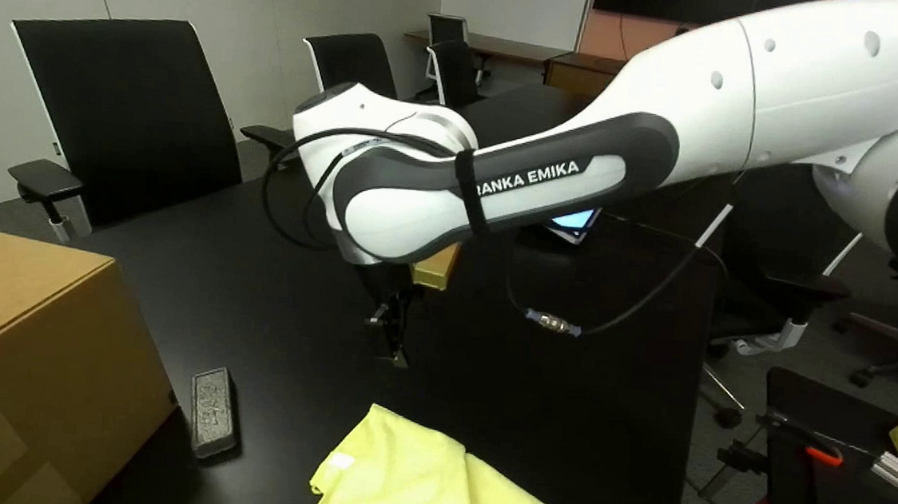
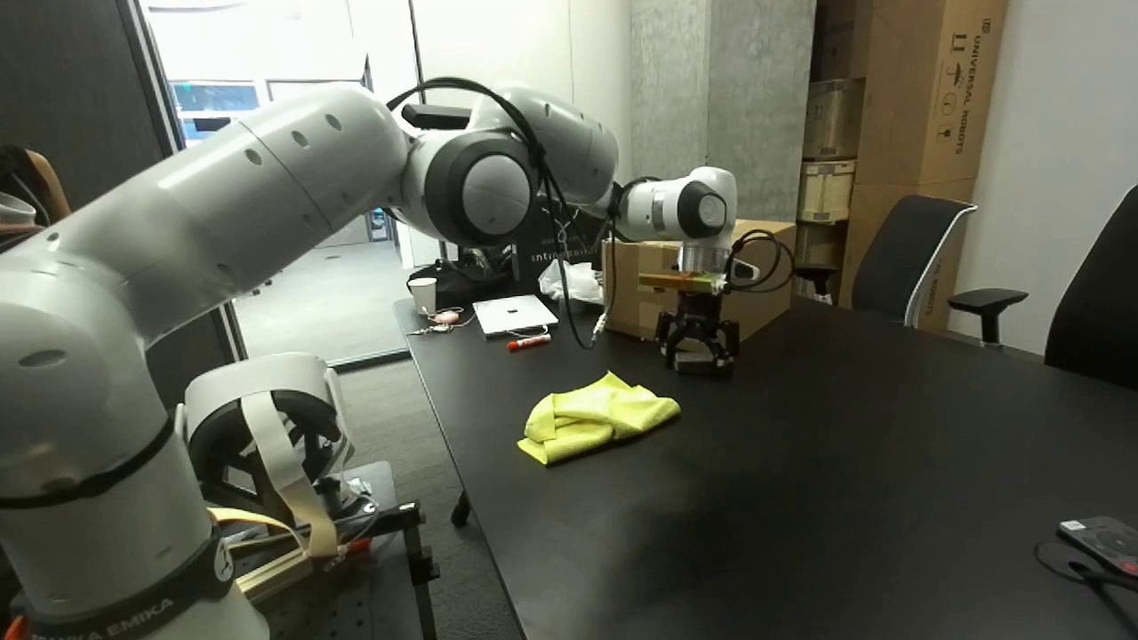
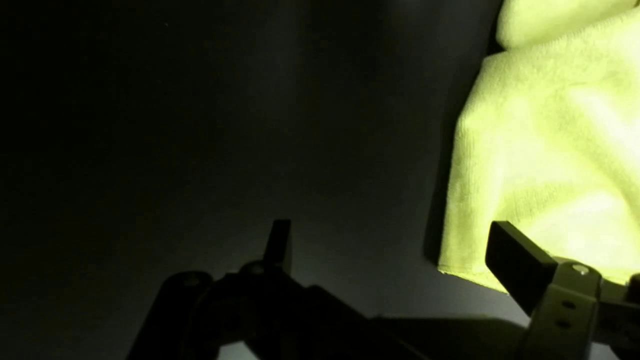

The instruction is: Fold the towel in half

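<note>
Towel (image 2: 597,418) lies rumpled, partly doubled over, near edge of table (image 2: 818,507) by robot base (image 2: 107,542), presumably for easy reach. Gripper (image 3: 389,227) hangs near, jaws spread, empty, likely for pinching towel corner.

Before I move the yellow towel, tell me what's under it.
The yellow towel lies on the black table, which shows all around it; whether its folds cover anything else beneath cannot be seen.

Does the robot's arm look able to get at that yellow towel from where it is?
Probably yes: its gripper is open and empty near the yellow towel, with nothing visible between them, though it would likely need to shift across and lower.
</note>
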{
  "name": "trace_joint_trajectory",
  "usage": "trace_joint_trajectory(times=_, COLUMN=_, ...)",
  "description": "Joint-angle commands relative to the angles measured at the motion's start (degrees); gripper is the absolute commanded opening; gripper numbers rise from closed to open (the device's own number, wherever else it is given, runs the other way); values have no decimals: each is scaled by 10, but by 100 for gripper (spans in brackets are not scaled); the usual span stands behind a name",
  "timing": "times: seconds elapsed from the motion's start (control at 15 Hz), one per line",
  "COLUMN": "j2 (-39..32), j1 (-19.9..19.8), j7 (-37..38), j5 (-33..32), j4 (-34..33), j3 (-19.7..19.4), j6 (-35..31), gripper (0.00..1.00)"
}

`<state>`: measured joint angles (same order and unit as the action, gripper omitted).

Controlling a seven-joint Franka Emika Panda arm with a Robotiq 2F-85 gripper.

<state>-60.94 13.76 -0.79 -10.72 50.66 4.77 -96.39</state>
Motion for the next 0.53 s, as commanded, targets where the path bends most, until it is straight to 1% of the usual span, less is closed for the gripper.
trace_joint_trajectory(times=0.0, j2=109, j1=-30, j7=-10, j5=4, j4=138, j3=3, j6=-3, gripper=100)
trace_joint_trajectory(times=0.27, j2=191, j1=-59, j7=-17, j5=13, j4=237, j3=9, j6=-11, gripper=100)
trace_joint_trajectory(times=0.33, j2=211, j1=-58, j7=-16, j5=21, j4=260, j3=0, j6=-10, gripper=100)
trace_joint_trajectory(times=0.47, j2=254, j1=-69, j7=-16, j5=29, j4=311, j3=0, j6=-16, gripper=100)
